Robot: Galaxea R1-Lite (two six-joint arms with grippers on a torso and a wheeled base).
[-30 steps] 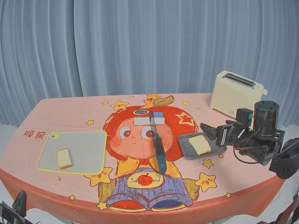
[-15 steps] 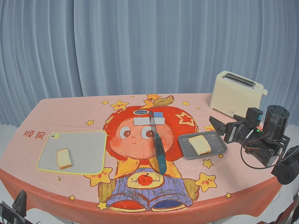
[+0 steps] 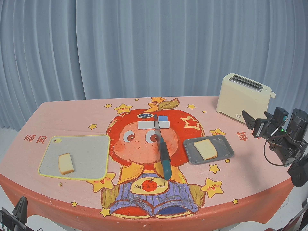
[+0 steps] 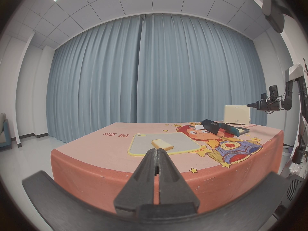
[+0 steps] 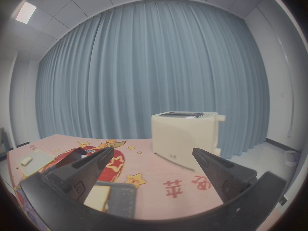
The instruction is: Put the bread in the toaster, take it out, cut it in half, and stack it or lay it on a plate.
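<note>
head view: plated half [image 3: 205, 149] of the bread lying flat near the middle of the grey plate [image 3: 226, 144]. loose half [image 3: 66, 163] on the cutting board [image 3: 89, 148], far to the left of the plate, not yet brought over. between board and plate: knife [image 3: 164, 153], blade propped on a small white block [image 3: 146, 124], handle pointing to the near edge of the tabletop [image 3: 80, 116]. toaster [image 3: 242, 98] behind and to the right of the plate.

right end effector [image 3: 256, 121]: hangs right of the plate, just in front of the toaster, fingers spread wide, gripping nothing. left end effector [image 4: 157, 154]: sits far left of the plate, off the near edge of the tabletop, fingers pressed together on nothing.

probably near the end of the task: toasting and cutting look done, with only the loose half left to fetch.

what could go wrong, as a judgement:
- reaching for the loose half with fingers closed, so pushing it across the board rather than picking it up.
- pinching too hard and crushing or tearing the soft crumb.
- carrying it low toward the plate and clipping the knife, which rests loosely on its block and would roll or slide.
- setting it down off-centre and shoving the plated half over the shallow rim, or sliding the plate on the cloth.
- swinging the right arm near the toaster and nudging it.
</note>
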